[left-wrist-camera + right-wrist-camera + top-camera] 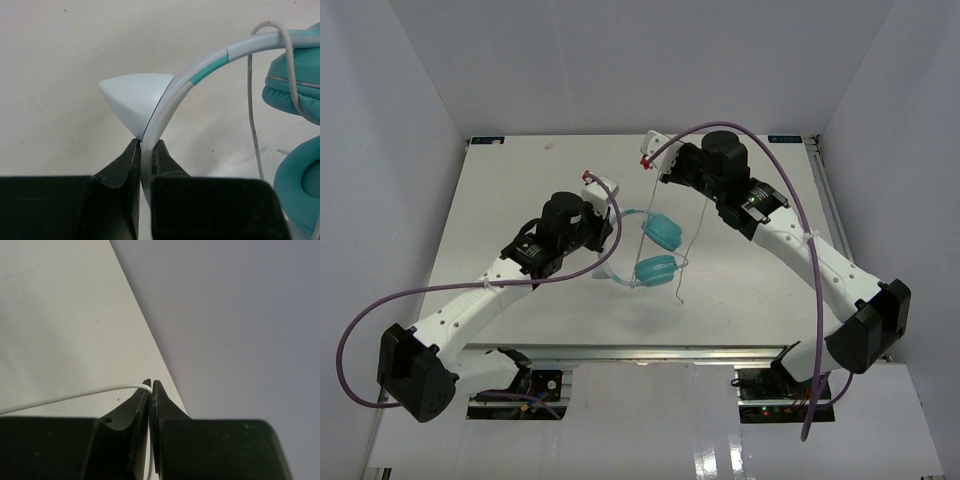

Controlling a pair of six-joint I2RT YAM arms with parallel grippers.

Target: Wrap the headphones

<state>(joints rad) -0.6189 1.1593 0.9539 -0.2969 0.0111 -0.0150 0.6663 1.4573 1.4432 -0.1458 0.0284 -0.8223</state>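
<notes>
My left gripper (145, 148) is clamped on the headband (210, 62) of the headphones (662, 232). The thin pale band passes straight between my two black fingertips, then curves up and right toward the cups. In the left wrist view both teal cups sit to the right of my fingers, one (295, 80) above the other (306, 185). Each is cut off by the frame edge. The cord (252, 115) loops over the band near the upper cup and hangs down in front of it.

My right gripper (151, 386) is pinched shut on the cord, a thin white line coming in from the left and passing down between my fingertips. Behind it are the table's edge and a grey wall (240, 315).

From above, the headphones lie near the middle of the table (520, 180), between my two grippers. One strand of cord runs from the cups up to my right gripper at the far side. Another trails loosely to the right of the cups.

A purple cable (582, 268) crosses the left part of the band, and my left wrist hides the fingers there. I cannot tell whether the cups rest on the table or hang just above it. A pale wedge (135, 100) sits against the band just past my left fingertips, and I cannot make out what it is. I cannot see where the cord ends.
</notes>
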